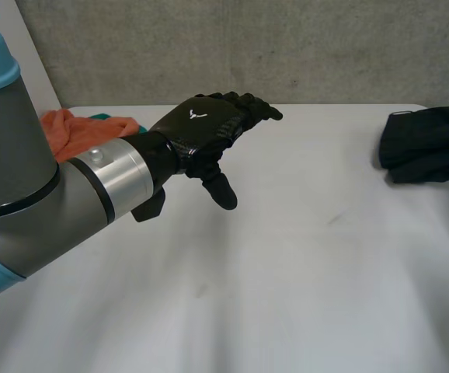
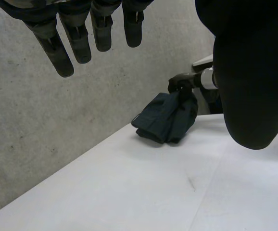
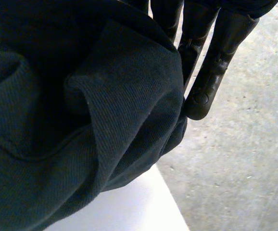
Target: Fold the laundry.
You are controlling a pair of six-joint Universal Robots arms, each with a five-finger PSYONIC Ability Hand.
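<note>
The white table (image 1: 302, 256) bears an orange cloth far left, and the right hand holds a dark garment (image 1: 430, 144) far right.

This looks to me like a robotics lab or test bay rather than a home. A bare grey concrete wall (image 1: 248, 47) stands right behind the plain white table (image 1: 302, 272) I work over. The left arm (image 1: 30, 179) I drive is an industrial one, grey with light-blue caps. My right hand holds a dark cloth (image 1: 430, 144), and an orange cloth (image 1: 65, 128) lies near the table's far edge.
</note>
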